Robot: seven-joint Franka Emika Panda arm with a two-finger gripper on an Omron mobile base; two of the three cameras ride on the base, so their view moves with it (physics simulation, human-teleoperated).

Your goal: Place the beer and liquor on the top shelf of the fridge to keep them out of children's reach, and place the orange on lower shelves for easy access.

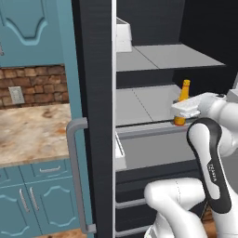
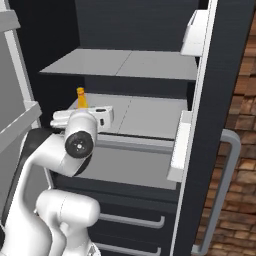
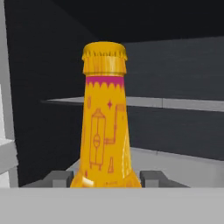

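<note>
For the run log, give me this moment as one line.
holding: slim amber-orange beer bottle | gripper: shut on bottle, upright | place: over middle grey shelf of dark fridge | top shelf: bare

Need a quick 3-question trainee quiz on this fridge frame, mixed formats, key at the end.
1. True or false: the beer bottle stands upright between the two fingertips of the gripper.
2. Which shelf is the beer level with? A) the top shelf B) the shelf below it C) a white door bin
3. Fill in: the bottle's cap is ____ in colour.

Key: 1 true; 2 B; 3 yellow.
</note>
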